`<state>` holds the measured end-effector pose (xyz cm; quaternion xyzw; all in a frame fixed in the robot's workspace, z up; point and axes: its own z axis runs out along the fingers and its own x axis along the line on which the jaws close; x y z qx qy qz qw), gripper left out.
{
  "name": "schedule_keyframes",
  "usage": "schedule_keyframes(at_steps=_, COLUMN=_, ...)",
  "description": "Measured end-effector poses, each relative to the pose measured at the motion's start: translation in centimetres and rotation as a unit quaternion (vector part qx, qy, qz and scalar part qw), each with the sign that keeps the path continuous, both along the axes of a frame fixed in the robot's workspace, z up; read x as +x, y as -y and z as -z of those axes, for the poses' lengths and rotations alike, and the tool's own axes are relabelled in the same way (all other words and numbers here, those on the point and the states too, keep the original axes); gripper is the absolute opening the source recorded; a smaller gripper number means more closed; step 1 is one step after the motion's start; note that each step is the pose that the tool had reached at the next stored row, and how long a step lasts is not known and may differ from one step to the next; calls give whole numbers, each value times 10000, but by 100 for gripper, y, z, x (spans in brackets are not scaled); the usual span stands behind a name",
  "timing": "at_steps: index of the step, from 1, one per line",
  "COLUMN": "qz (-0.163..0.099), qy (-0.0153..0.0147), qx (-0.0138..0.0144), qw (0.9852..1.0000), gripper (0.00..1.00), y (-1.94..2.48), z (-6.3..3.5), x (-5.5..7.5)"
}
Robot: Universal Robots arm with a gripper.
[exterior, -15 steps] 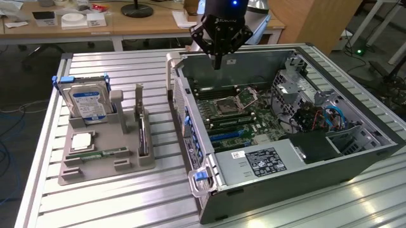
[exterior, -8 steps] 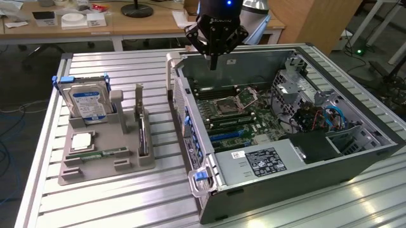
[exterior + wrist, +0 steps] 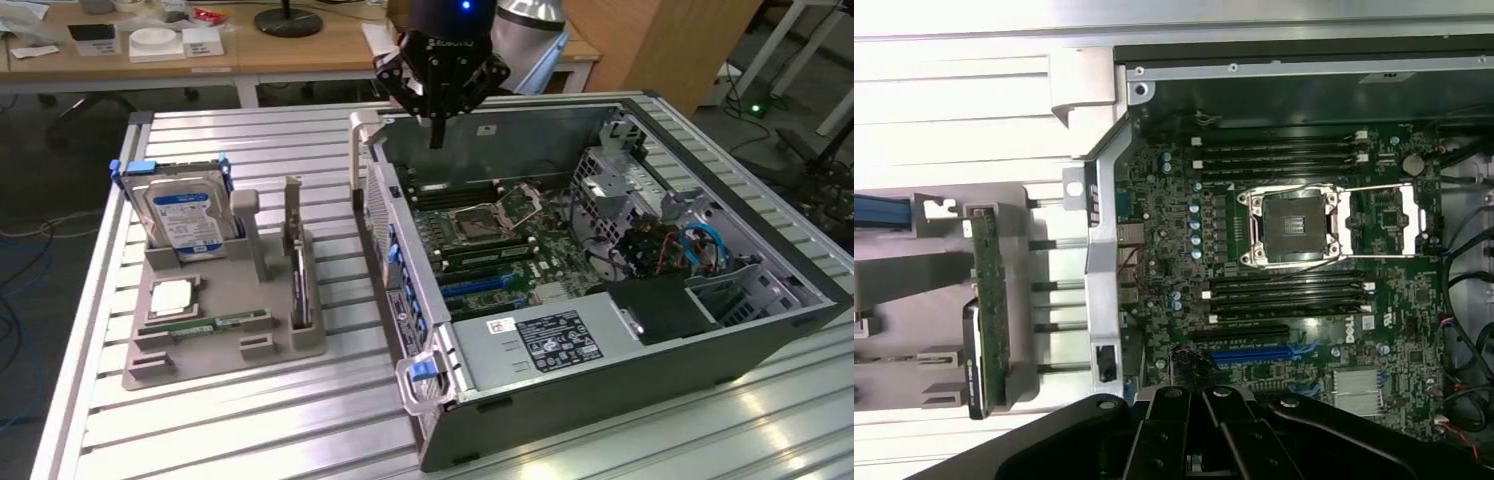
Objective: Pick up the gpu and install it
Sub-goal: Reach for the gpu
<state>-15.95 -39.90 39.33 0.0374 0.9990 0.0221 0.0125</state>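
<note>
1. At the exterior view's left, the hard drive (image 3: 186, 215) is partly screened by its cradle in the grey holder (image 3: 227, 352). The gpu (image 3: 299, 270) is seen almost edge-on there, so its fan face cannot be made out, nor which end carries the bracket. In the wrist view the gpu (image 3: 986, 310) shows mostly as a thin green and black edge. The upper part of the hand (image 3: 437, 136) is cut off at the frame's top, and in the wrist view the hand (image 3: 1202, 420) is a dark shape at the picture's edge.
2. The gpu stands in a slot of the grey holder on the counter (image 3: 267, 430), between the hard drive and the open computer case (image 3: 627, 350). The hand hangs well apart from it, toward the exterior view's right and farther back, above the motherboard (image 3: 494, 240) near the case's far wall. Its fingers are pressed together around nothing.
3. The gpu stands upright on one long edge. Its long axis runs from far to near in the exterior view, roughly parallel to the case's nearest side wall.
</note>
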Motion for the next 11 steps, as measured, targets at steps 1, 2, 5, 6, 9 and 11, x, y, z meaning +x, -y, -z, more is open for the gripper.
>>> schedule_keyframes(at_steps=1, qz=0, qy=0, qx=0, qw=10000, gripper=11, y=0, z=0, x=-14)
schedule_keyframes(at_steps=2, qz=0, qy=0, qx=0, qw=10000, gripper=11, y=0, z=0, x=-27)
schedule_keyframes(at_steps=5, qz=0, qy=0, qx=0, qw=10000, gripper=11, y=0, z=0, x=-66)
schedule_keyframes(at_steps=6, qz=0, qy=0, qx=0, qw=10000, gripper=11, y=0, z=0, x=-79)
schedule_keyframes(at_steps=9, qz=0, qy=0, qx=0, qw=10000, gripper=11, y=0, z=0, x=-121)
schedule_keyframes(at_steps=11, qz=0, qy=0, qx=0, qw=10000, gripper=11, y=0, z=1, x=-147)
